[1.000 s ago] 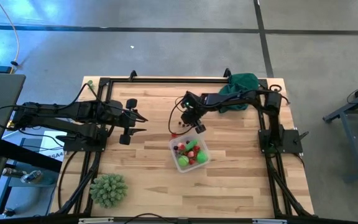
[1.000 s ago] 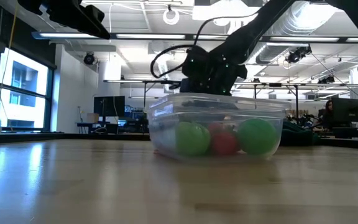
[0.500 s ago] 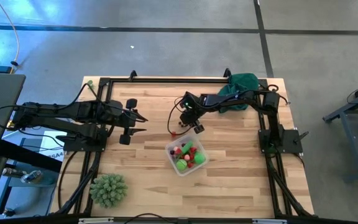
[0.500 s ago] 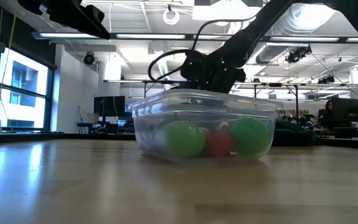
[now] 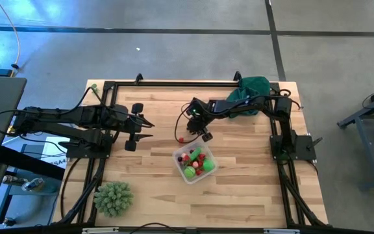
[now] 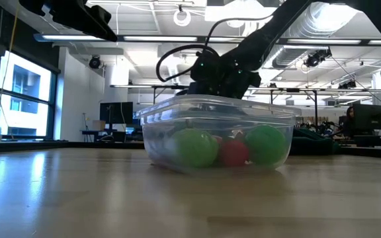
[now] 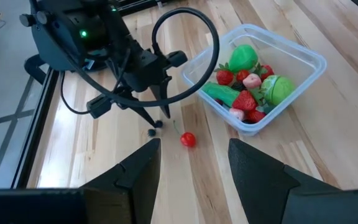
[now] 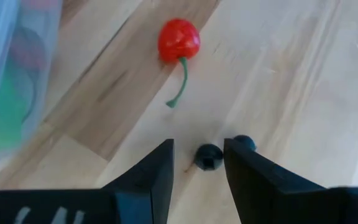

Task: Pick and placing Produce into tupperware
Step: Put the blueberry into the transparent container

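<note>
On the pale wooden table, the clear plastic tupperware has slid nearer the front edge, leaving the right pincer released over a small dark berry.

1 overhead, 1 table-level, 2 wrist views, all sharing the tupperware.

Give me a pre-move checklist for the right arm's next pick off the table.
1. Right gripper open, holding nothing: ok.
2. Small dark berry between its fingertips: ok.
3. Second dark berry beside one finger, could get nudged: not ok.
4. Cherry loose on the table, apart from the gripper: ok.
5. Tupperware upright, uncovered, holding produce: ok.
6. Left gripper open, well away from the work: ok.
</note>
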Action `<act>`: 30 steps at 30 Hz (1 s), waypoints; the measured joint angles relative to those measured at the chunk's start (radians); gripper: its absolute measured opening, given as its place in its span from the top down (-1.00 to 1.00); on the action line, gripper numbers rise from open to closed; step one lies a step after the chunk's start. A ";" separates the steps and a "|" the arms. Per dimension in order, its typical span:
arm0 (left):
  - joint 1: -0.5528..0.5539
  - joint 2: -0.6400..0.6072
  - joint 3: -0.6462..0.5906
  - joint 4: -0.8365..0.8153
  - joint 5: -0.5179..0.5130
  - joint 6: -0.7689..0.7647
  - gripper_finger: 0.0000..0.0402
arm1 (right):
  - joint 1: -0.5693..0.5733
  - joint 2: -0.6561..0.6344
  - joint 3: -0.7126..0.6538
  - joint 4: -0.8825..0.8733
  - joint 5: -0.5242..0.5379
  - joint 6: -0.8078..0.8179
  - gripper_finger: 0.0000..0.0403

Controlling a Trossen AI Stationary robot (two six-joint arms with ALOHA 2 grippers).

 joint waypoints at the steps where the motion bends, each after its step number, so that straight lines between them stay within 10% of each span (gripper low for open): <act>1: 0.000 0.000 0.000 0.000 0.000 0.000 0.11 | 0.000 0.000 0.000 0.000 0.000 -0.001 0.35; 30: 0.000 0.000 0.000 0.000 0.000 0.000 0.11 | 0.000 0.025 0.000 0.023 -0.021 0.027 0.58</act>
